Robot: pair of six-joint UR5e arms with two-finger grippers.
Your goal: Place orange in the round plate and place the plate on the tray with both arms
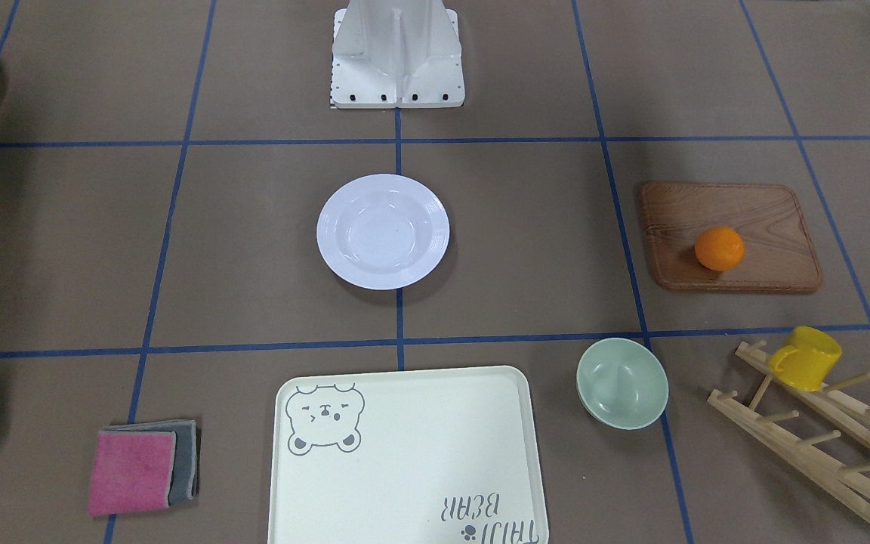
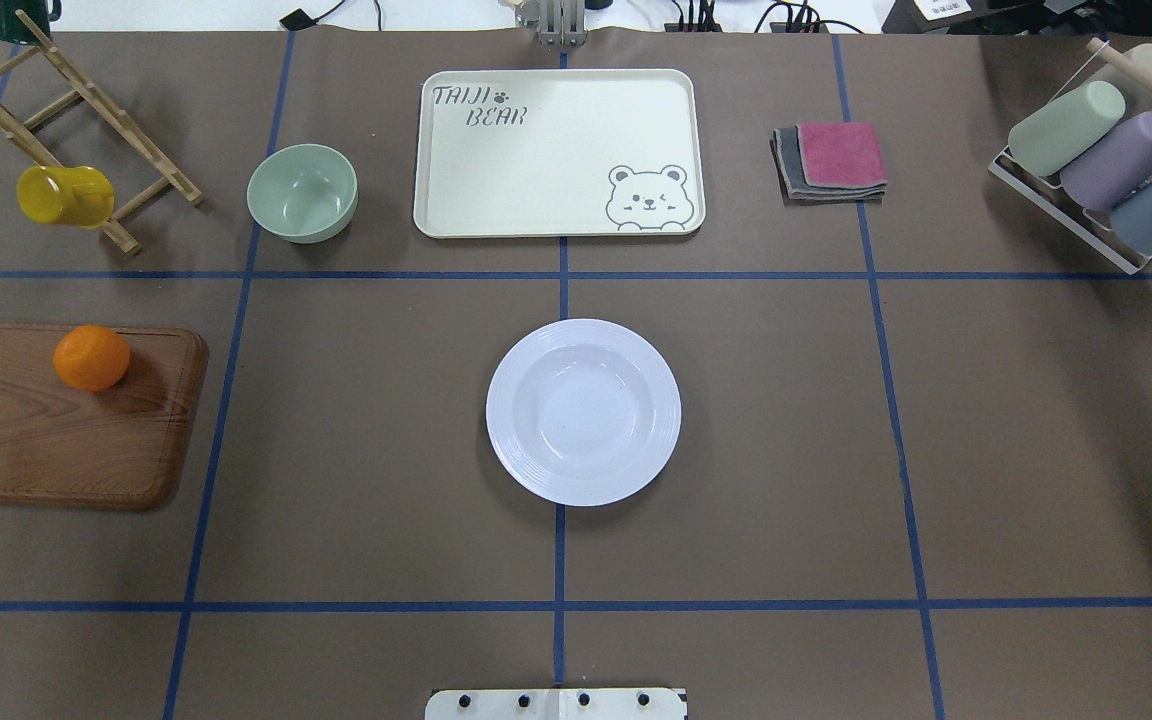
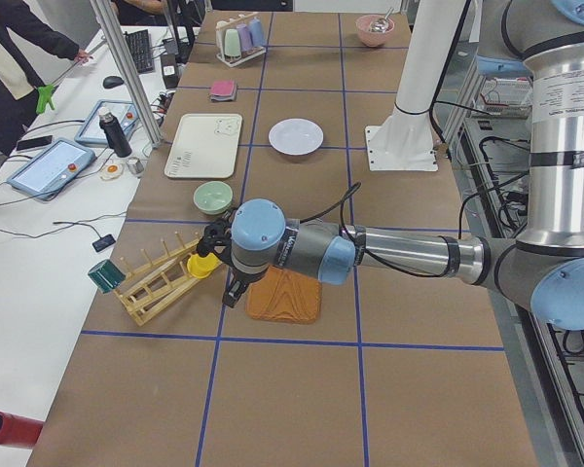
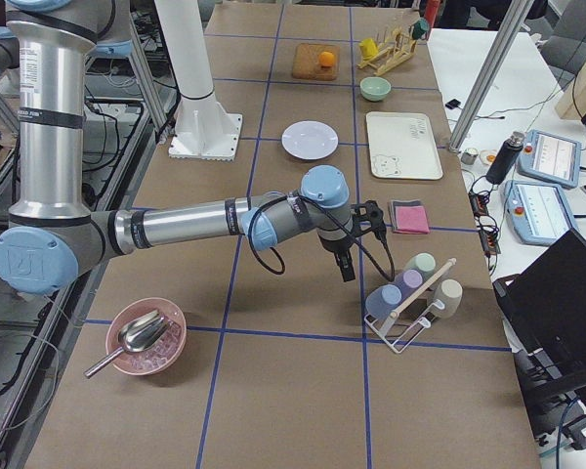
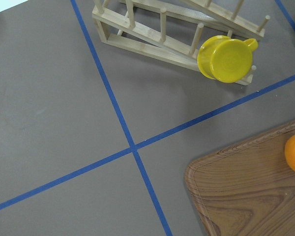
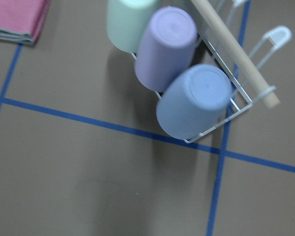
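Centrally, ridged round plate [image 2: 583,411], glossy white.

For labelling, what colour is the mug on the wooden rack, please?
The mug is yellow, clearest in the left wrist view.

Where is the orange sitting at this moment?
In the overhead view the orange sits at far left, on the brown wooden board near its far edge, well apart from the round plate.

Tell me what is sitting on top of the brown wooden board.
Only the orange rests on the wooden board, near the edge farthest from the robot. The rest shows bare wood grain. The patch directly under the orange is covered.
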